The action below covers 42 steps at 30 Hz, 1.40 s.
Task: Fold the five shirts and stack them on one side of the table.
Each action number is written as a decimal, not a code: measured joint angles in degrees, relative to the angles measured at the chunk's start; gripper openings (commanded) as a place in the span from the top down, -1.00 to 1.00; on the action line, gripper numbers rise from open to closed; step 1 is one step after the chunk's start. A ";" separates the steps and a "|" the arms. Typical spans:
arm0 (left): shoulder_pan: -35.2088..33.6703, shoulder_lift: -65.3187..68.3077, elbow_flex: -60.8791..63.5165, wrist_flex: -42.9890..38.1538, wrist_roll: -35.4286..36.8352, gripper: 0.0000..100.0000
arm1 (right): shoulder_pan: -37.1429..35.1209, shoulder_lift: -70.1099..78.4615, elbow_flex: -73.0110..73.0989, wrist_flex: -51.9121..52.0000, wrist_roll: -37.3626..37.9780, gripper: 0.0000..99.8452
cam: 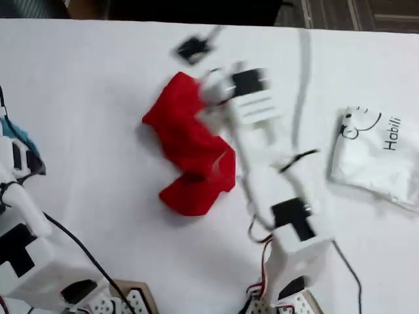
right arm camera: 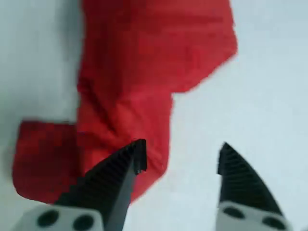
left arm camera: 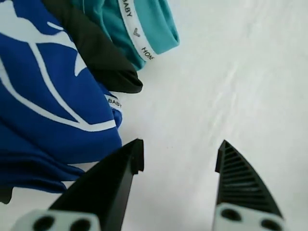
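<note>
red shirt (cam: pixel 193 154) lies mid-bench in a crumpled, kinked lump. it looks like soft, light, limp cloth that will likely sag and slide on the white bench (cam: pixel 98 78). best pinched at a hem edge or corner, not the bunched middle. long axis runs far to near, leaning a bit right, with the near end curling back left. collar can't be made out. right pincer (right arm camera: pixel 182 147) is apart, over the shirt's edge. left pincer (left arm camera: pixel 182 144) is apart over bare bench, beside the blue shirt (left arm camera: pixel 43 106), black shirt (left arm camera: pixel 96 53) and teal shirt (left arm camera: pixel 144 24).

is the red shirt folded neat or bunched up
Bunched up. The red shirt lies twisted in an uneven heap on the table, with lobes sticking out at odd angles; the right gripper is open over its edge.
</note>
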 measured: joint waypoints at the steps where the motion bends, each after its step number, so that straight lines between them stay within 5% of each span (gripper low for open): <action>1: -0.62 0.00 0.00 0.00 0.09 0.47 | -2.46 0.00 0.00 -1.41 0.00 0.37; 11: -7.30 0.00 0.00 -0.09 0.09 0.47 | -10.99 16.88 -0.26 -14.33 0.00 0.40; 17: -9.67 0.00 0.00 -0.09 -0.44 0.47 | -3.87 28.31 -10.20 -12.31 0.00 0.45; 22: -9.76 0.00 0.00 -0.09 -1.49 0.47 | 5.27 33.67 -20.92 -4.40 0.00 0.99; 36: -0.97 0.00 0.00 -0.18 -1.41 0.47 | 18.55 34.02 -38.68 14.86 0.00 0.96; 42: 3.78 0.00 0.00 -0.18 2.20 0.47 | 18.11 18.37 -34.20 15.30 -4.40 0.96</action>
